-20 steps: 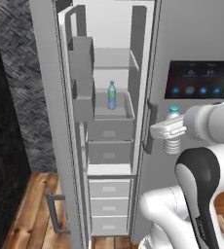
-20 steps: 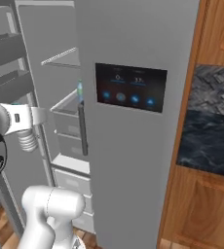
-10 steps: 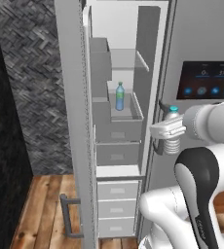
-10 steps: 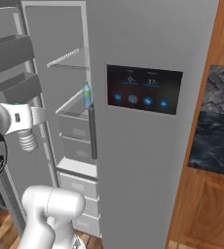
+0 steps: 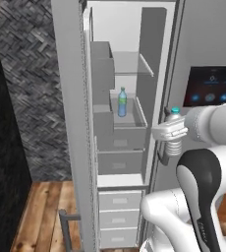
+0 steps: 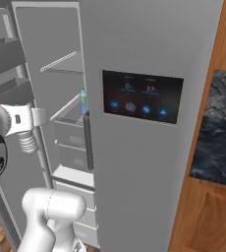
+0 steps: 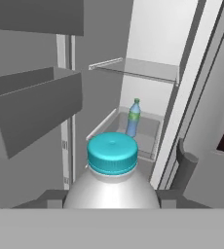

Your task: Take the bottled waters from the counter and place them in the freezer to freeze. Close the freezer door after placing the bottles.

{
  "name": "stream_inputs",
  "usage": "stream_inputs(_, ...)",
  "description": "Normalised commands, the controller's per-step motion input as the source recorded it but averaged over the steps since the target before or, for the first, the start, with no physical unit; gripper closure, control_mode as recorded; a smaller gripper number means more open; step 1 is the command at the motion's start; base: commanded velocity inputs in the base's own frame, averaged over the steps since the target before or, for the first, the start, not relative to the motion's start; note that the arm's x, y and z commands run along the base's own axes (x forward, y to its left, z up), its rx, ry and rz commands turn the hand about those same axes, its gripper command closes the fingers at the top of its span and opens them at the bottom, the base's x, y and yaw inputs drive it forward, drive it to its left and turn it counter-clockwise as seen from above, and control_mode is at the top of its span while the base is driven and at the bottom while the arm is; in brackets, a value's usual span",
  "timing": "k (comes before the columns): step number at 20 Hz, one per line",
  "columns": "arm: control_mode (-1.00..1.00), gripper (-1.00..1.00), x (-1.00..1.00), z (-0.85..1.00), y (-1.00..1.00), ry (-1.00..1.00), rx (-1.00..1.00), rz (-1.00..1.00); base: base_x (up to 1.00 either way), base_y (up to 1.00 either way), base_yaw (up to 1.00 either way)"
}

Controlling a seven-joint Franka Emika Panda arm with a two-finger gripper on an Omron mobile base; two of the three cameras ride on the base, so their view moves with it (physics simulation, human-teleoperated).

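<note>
Kitchen corner with grey herringbone tiled wall [image 5: 34, 74] at left and brown wood floor [image 5: 43, 211] below. Standing open against that wall: freezer [image 5: 125, 44], white inside, with a grey shelf [image 5: 129, 64] high up, open bins in the middle and closed drawers [image 5: 120, 216] at the bottom. Upright in the middle bin [image 5: 129, 120], a blue-tinted bottle [image 5: 122, 102] with a green cap, also visible from the hand camera [image 7: 133, 118]. Just outside the opening, at the front edge of the compartment, a whitish bottle [image 5: 173, 132] with a teal-blue cap, held upright in the gripper [image 5: 170, 132], jaws closed on its body. Close up in the hand camera, cap [image 7: 112, 153] pointing up. Swung out at left, freezer door [image 5: 70, 123] with inner bins and bar handle [image 5: 65, 229]. To the right, a grey door with dark touchscreen [image 6: 142, 96], then wooden cabinet panel [image 6: 203, 216] and dark marbled surface [image 6: 218, 147].
</note>
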Motion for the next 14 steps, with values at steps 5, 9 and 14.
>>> stream_inputs(5, 1.0, 1.0, 0.0, 0.0, 0.0, 0.0, 0.0, 0.0, 0.18, 0.18, 0.0)
stream_inputs(9, 1.0, 1.0, 0.0, 0.0, 0.0, 0.0, 0.0, 0.0, 0.13, 0.15, 0.0)
stream_inputs(14, 1.0, 1.0, 0.0, 0.0, 0.0, 0.0, 0.0, 0.0, 0.16, 0.13, 0.0)
